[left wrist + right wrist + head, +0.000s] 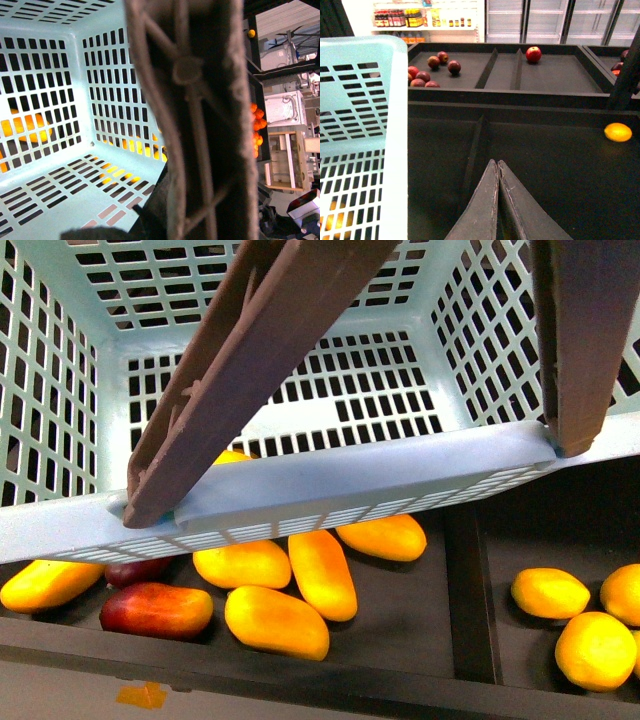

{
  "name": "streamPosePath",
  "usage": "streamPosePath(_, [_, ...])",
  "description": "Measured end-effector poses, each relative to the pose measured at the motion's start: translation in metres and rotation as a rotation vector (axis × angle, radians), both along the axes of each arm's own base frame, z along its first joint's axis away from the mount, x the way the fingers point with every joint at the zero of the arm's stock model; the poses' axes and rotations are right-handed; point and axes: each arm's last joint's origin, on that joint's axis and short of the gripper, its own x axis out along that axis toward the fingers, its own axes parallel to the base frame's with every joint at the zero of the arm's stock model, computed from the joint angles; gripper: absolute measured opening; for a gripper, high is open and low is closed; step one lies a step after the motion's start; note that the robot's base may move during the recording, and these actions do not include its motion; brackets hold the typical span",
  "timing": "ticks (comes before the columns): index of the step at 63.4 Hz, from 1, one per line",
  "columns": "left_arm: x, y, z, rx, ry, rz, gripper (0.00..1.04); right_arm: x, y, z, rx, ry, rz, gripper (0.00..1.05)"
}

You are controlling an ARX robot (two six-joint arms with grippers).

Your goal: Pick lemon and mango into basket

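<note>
Several mangoes (322, 573) lower centre: smooth, likely firm, slippery; grasp across middle; right fingers (482, 210) clenched empty; left fingers: cannot tell.

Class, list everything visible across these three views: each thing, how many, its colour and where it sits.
basket: one, mint-green, raised over the fruit bins
handles: two, brown, on the basket
mangoes: at least five, orange-yellow, left bin below the basket
dark red mangoes: two, same bin
lemons: at least four, yellow, right bin
lone yellow-orange fruit: one, nearer bin in right wrist view
red fruit: several, far bins
right gripper: one, dark grey, shut, empty
left gripper: hidden behind a handle
</note>
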Motion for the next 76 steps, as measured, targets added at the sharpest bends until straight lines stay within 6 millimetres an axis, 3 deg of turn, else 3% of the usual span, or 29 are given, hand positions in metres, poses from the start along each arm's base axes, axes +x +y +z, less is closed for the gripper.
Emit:
streamPosePath(10, [0.0, 0.0, 0.0, 0.0, 0.0, -0.001, 0.05, -0.011, -0.004, -0.006, -0.001, 0.0, 0.003, 0.06])
streamPosePath(46, [0.0, 0.0, 0.0, 0.0, 0.0, -0.001, 0.05, -0.012, -0.005, -0.005, 0.0, -0.008, -0.002, 0.96])
streamPosePath(76, [-0.002, -0.002, 0.001, -0.004, 0.001, -0.013, 0.05, -0.013, -0.005, -0.007, -0.001, -0.002, -0.003, 0.96])
